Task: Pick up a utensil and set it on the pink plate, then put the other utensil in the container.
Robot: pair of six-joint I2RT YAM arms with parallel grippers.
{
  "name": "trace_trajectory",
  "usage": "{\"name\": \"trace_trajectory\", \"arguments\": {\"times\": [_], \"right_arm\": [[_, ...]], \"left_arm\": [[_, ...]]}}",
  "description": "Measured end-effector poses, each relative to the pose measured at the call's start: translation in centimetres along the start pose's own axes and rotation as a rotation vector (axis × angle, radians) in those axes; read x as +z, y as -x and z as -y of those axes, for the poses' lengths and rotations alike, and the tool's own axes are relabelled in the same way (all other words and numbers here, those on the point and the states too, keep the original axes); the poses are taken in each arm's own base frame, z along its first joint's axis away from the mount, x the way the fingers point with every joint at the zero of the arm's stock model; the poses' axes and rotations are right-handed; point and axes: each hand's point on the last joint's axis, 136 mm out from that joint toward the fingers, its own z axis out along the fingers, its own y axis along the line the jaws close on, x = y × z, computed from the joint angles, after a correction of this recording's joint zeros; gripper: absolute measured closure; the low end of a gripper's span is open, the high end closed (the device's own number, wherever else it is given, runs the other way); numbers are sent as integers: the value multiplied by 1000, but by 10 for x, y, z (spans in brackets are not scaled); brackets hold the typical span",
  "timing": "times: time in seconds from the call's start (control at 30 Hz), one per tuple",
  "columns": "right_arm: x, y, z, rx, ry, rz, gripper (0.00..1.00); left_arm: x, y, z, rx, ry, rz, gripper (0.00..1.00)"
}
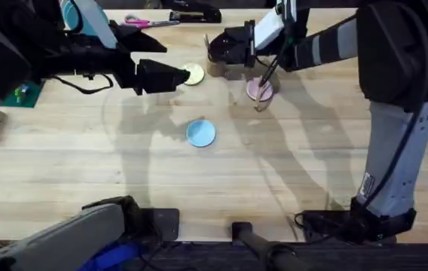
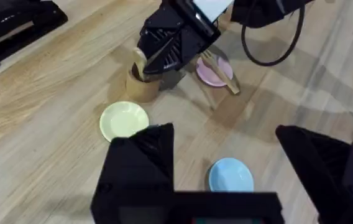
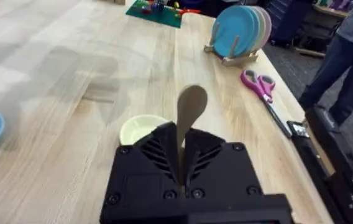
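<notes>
Your things sit on a big pale wooden worktop (image 1: 86, 173). Your right arm (image 1: 395, 68) reaches from the lower right across to the far middle. Your left arm (image 1: 48, 53) reaches in from the left side, high above the wood.

The right gripper (image 1: 225, 47) hangs over the brown container (image 2: 141, 86). Its jaws are pinched narrow on the handle of the wooden spoon (image 3: 187, 118). The round bowl of the spoon sticks out past the jaws. From the left wrist view you can see the spoon's bowl right at the mouth of the container.

The left gripper (image 1: 165, 75) hangs near the yellow plate (image 1: 194, 74). Its jaws are spread wide and hold nothing.

The blue plate (image 1: 200, 132) lies by itself, closer to the arm bases than the other plates. The yellow plate lies just beside the container. The pink plate (image 2: 212, 71) lies on the other side of the container, close by. The fork (image 2: 220, 70) lies on the pink plate, and its handle sticks out over the rim.

Pink scissors (image 1: 148, 22) lie at the far edge of the worktop.
</notes>
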Motion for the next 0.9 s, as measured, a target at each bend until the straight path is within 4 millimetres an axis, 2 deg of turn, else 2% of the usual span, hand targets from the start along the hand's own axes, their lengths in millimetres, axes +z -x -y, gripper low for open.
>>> {"name": "trace_trajectory", "arguments": {"times": [0.23,0.3,0.4,0.5,0.6,0.63,0.9], "right_arm": [[1,-5,-2,1,2,-2,945],[1,-5,-2,-5,1,-1,842],[1,-4,-1,-10,1,0,637],[1,-4,-2,-12,5,2,491],[1,-1,-5,-21,23,15,64],[1,-1,-6,-28,26,18,22],[2,9,-4,-9,31,42,5]], "left_arm": [[0,0,0,0,0,0,7],[0,0,0,0,0,0,7],[0,0,0,0,0,0,7],[0,0,0,0,0,0,7],[0,0,0,0,0,0,7],[0,0,0,0,0,0,7],[0,0,0,0,0,0,6]]}}
